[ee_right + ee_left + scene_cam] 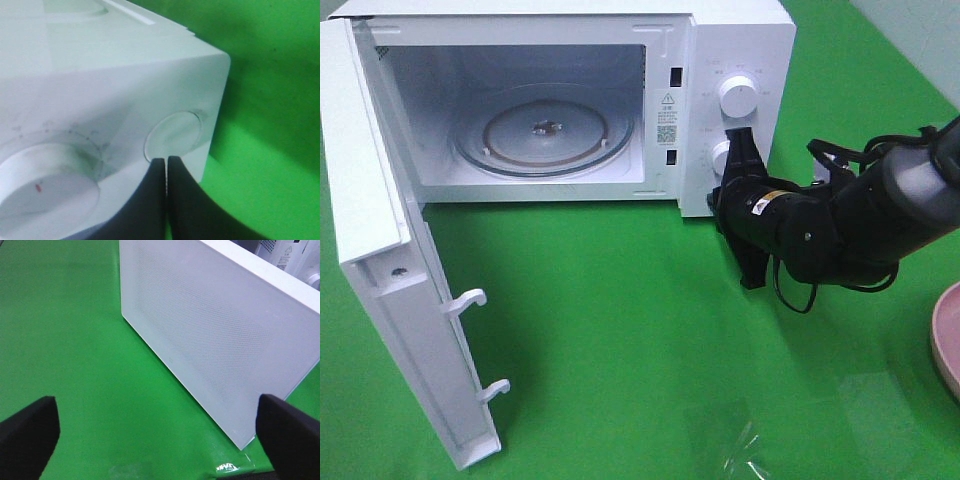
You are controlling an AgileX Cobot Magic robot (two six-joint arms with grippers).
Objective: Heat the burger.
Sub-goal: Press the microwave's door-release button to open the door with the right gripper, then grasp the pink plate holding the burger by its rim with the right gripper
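Right gripper (166,161): pinched closed, empty, tips at the microwave's (750,40) lower knob (175,132).
Left gripper (160,427): spread wide, empty, facing the open door (210,330).
Burger: not in view; the pink plate (948,340) edge lies to the right of the right gripper, so that arm is probably nearer.

Plate (948,342) right of microwave (760,40)

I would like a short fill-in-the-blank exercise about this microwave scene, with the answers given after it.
1. The microwave door stands ___.
2. The glass turntable inside is ___.
3. The right gripper, its fingers ___, points at the lower knob.
4. The plate at the exterior view's right edge is ___ in colour.

Missing words: open; empty; shut; pink.
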